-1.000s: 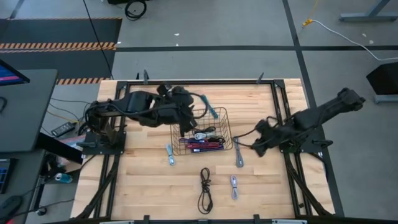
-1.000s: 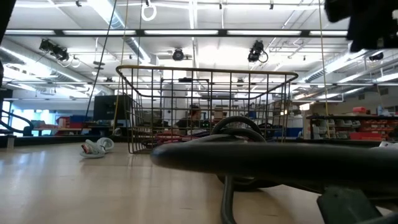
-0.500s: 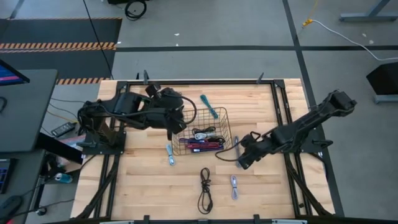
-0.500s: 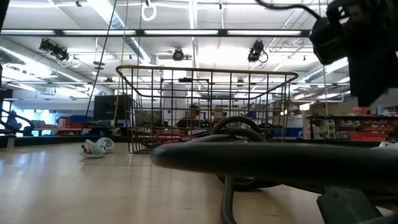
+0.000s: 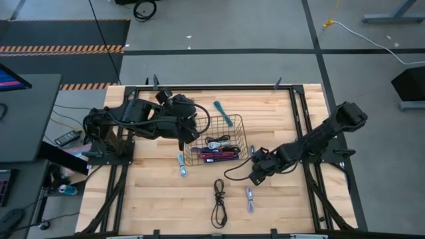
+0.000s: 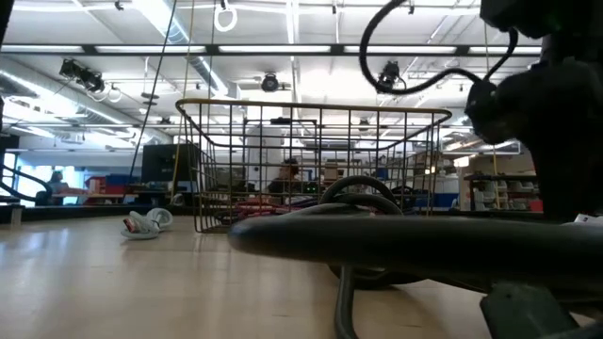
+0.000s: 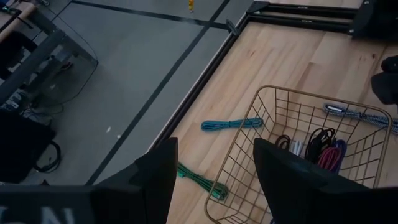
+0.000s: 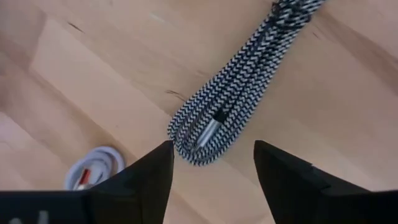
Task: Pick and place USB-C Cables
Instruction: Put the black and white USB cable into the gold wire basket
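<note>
Right hand (image 5: 255, 174) held apart over braided grey cable (image 8: 239, 87) at the basket's (image 5: 234, 120) 4 o'clock on the counter (image 5: 153, 192), left hand (image 5: 183, 141) apart at basket's 9 o'clock, several cables seen inside basket.

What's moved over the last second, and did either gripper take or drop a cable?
The right gripper swung from beside the basket toward the front of the table and now hangs open over a braided grey cable; nothing is held. The left gripper drew back from the basket's left rim and stays open. Basket and loose cables have not shifted.
</note>
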Robot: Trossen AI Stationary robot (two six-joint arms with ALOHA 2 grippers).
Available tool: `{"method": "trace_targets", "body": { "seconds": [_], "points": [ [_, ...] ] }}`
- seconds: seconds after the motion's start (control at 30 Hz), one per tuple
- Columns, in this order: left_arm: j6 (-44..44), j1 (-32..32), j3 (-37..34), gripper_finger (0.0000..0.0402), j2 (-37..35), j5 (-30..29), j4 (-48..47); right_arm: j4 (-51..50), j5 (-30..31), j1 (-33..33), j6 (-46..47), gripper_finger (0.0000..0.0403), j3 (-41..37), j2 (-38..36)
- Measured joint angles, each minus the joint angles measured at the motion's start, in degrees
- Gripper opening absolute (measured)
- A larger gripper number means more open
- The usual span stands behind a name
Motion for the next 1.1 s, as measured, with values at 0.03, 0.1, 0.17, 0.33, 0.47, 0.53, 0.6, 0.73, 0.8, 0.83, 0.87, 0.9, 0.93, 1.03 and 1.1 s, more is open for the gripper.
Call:
{"method": "trace_targets", "body": {
  "seconds": [0.03, 0.1, 0.17, 0.33, 0.47, 0.53, 0.6, 0.73, 0.8, 0.83, 0.87, 0.9, 0.93, 1.03, 1.1],
  "points": [
    [0.2, 0.0, 0.0, 0.0215, 0.0, 0.0, 0.0, 0.6, 0.0, 0.0, -0.2, 0.023, 0.0, 0.8],
    [0.2, 0.0, 0.0, 0.0215, 0.0, 0.0, 0.0, 2.4, 0.0, 0.0, -0.3, 0.0231, 0.0, 2.3],
    [0.1, 0.0, 0.0, 0.0215, 0.0, 0.0, 0.0, 2.9, 0.2, -0.2, -0.3, 0.0232, 0.2, 3.4],
    [0.0, 0.0, 0.0, 0.0215, 0.0, 0.0, 0.0, 2.5, 0.9, -0.7, 0.6, 0.0228, 0.3, 4.3],
    [-0.1, 0.0, 0.0, 0.0215, 0.0, 0.0, 0.0, 0.9, 0.9, -1.0, 2.3, 0.0194, 0.2, 4.1],
    [-0.1, 0.0, 0.0, 0.0215, 0.0, 0.0, 0.0, 0.7, 0.7, -1.1, 2.3, 0.0158, 0.2, 4.1],
    [0.0, 0.0, 0.0, 0.0215, 0.0, 0.0, 0.0, 0.3, 0.4, -1.1, 2.3, 0.0111, 0.2, 4.0],
    [0.0, 0.0, 0.0, 0.0215, 0.0, 0.0, 0.0, 0.6, -0.6, -1.1, 1.3, 0.0019, 0.1, 4.1],
    [-0.1, 0.0, 0.0, 0.0215, 0.0, 0.0, 0.0, 0.7, -1.5, -1.1, 0.4, 0.0017, 0.1, 4.1],
    [0.0, 0.0, 0.0, 0.0215, 0.0, 0.0, 0.0, 0.7, -2.7, -1.1, -0.2, 0.0017, 0.1, 3.8],
    [-0.1, 0.0, 0.0, 0.0215, 0.0, 0.0, 0.0, 0.8, -4.0, -0.9, -1.1, 0.0016, 0.1, 3.5],
    [-0.1, 0.0, 0.0, 0.0215, 0.0, 0.0, 0.0, 0.6, -5.5, -0.7, -1.9, 0.0016, 0.1, 3.0],
    [0.0, 0.0, 0.0, 0.0215, 0.0, 0.0, 0.0, -0.1, -7.6, -0.3, -2.6, 0.0016, 0.2, 2.4],
    [0.0, 0.0, 0.0, 0.0215, 0.1, 0.0, -0.1, -2.6, -12.8, 0.9, -2.7, 0.0015, 1.1, -1.2],
    [0.1, 0.0, 0.0, 0.0215, 0.1, 0.0, -0.1, -4.9, -13.7, 2.0, -1.6, 0.0015, 2.8, -4.3]
  ]
}}
